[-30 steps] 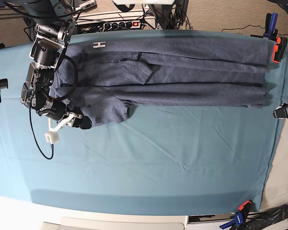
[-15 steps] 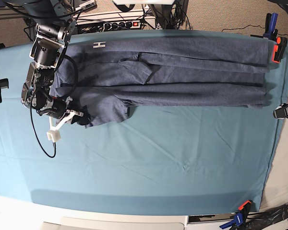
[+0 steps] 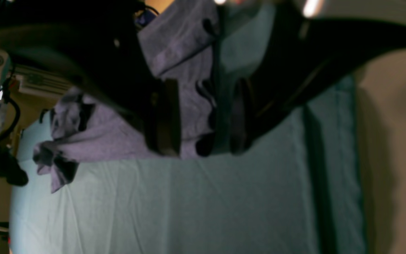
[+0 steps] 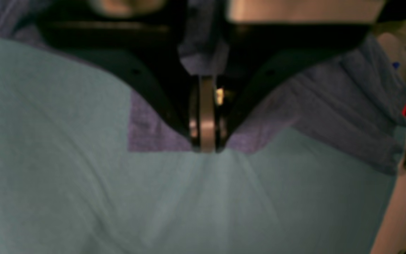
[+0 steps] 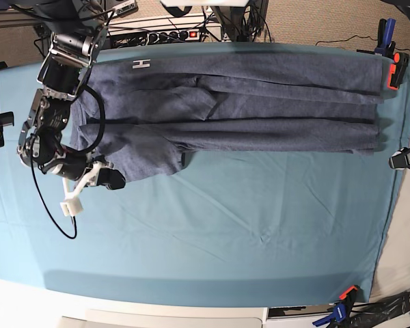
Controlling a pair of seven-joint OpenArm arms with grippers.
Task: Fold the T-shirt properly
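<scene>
On teal table cloth [image 5: 225, 225], far edge: T-shirt [image 5: 260, 102] folded into long band, neck label [image 5: 141, 64] end at right gripper [image 5: 113, 179].
Right fingers pinching sleeve hem; left gripper [image 3: 203, 116] part open at opposite end, beside orange clamp [image 5: 398, 68].

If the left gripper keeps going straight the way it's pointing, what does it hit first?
Most likely the heathered blue-grey cotton T-shirt: in the left wrist view its wrinkled edge lies right between the left gripper's open fingers, with the teal table cloth past it. Depth is hard to judge.
</scene>
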